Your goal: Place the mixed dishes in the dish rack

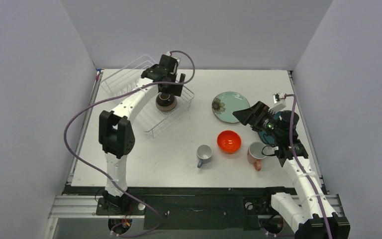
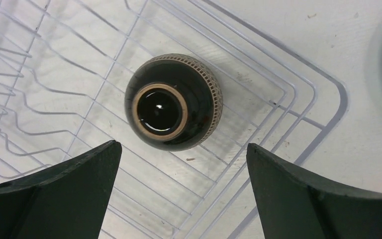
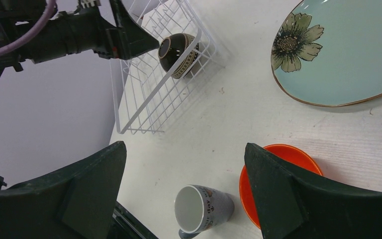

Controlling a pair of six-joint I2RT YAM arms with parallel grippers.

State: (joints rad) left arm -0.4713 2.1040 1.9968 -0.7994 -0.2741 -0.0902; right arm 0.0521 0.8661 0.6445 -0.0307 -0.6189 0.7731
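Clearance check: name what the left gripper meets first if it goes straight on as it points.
The upside-down brown bowl in the rack, centred under the open left gripper; depth unclear.

I see a white table [image 1: 129, 164] boxed in.
Plain grey walls [image 1: 194, 30] stand left, far and right; black rail [image 1: 194, 191] along the near edge.

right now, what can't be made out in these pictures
Brown bowl: base faces every camera in the rack, inside hidden.
Round plate: top view, mostly under the right arm.
Grey mug: right wrist view, lettering too small to read.
Orange bowl: right wrist view, partly behind the right tool.
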